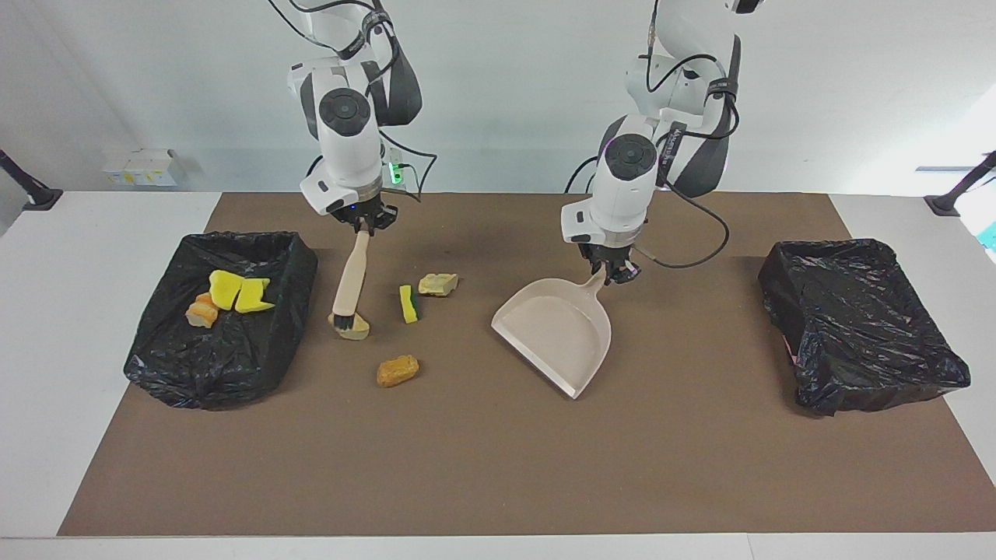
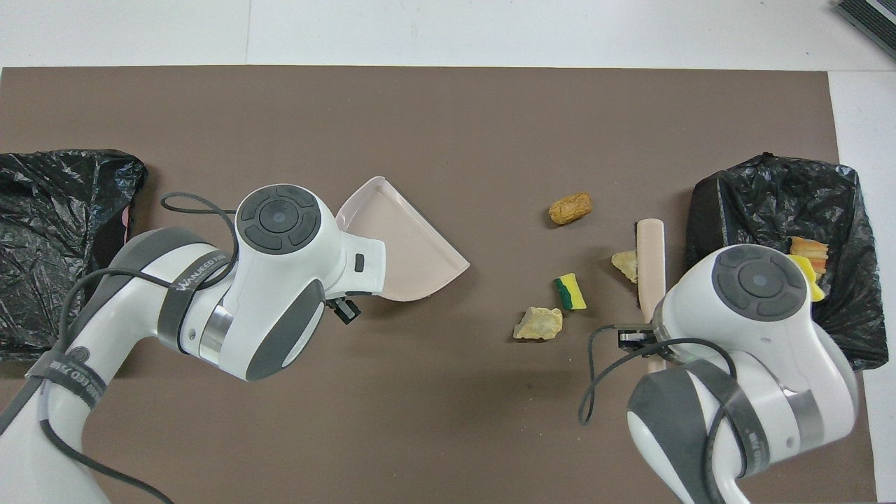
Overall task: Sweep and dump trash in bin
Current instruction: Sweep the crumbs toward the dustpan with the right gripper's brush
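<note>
Brush (image 1: 349, 281) bristles above tan trash lump (image 1: 352, 330)

Facing view: bin (image 1: 222, 373) with trash mid-left, second bin (image 1: 860, 327) mid-right, dustpan (image 1: 556, 330) centre, four loose trash pieces (image 1: 398, 370) left of it.

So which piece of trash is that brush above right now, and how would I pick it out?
Start at the black-lined bin at the right arm's end of the table, the one with yellow sponge chunks inside. Just beside it over the brown mat, the brush held by the right claw holds its black bristles above a pale tan lump. The other loose pieces lie clear of the brush.
</note>
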{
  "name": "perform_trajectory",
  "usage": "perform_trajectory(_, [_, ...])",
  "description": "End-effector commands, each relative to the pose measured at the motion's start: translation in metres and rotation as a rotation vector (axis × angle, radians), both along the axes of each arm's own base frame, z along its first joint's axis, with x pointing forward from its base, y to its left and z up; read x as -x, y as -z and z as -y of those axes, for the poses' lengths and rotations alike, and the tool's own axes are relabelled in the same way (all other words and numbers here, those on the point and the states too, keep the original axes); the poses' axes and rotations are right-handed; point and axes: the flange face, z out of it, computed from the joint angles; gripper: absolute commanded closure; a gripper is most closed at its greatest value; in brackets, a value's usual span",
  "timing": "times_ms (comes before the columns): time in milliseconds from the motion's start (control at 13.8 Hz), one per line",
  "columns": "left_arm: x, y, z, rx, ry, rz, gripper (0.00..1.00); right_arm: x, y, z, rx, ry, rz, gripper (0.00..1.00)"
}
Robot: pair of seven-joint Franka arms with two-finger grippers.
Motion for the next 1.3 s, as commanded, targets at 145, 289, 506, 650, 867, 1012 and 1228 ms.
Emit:
perform_trajectory(145, [0.011,-0.001,-0.019,-0.054,0.215,0.013,1.0,-0.028,0.048,0.036,0.062,-0.077,0.005,1.0])
perform_trajectory(289, [0.014,0.003,-0.02,-0.048,0.281,0.025,1.0,-0.031,0.058,0.04,0.106,-0.113,-0.002,1.0])
perform_trajectory(506, [0.025,0.01,-0.025,-0.043,0.426,-0.009,1.0,-0.031,0.065,0.031,0.107,-0.135,-0.019,1.0])
perform_trajectory(650, [0.038,0.015,-0.025,-0.039,0.447,0.004,1.0,-0.027,0.067,0.023,0.085,-0.145,-0.039,1.0])
perform_trajectory(867, [0.057,0.019,-0.016,-0.04,0.472,0.002,1.0,-0.025,0.078,-0.009,-0.035,-0.101,-0.062,1.0])
perform_trajectory(1012, [0.063,0.019,-0.013,-0.043,0.478,-0.002,1.0,-0.023,0.078,-0.022,-0.085,-0.08,-0.068,1.0])
perform_trajectory(1228, [0.067,0.02,-0.012,-0.053,0.375,0.009,1.0,-0.017,0.084,-0.063,-0.175,-0.059,-0.066,1.0])
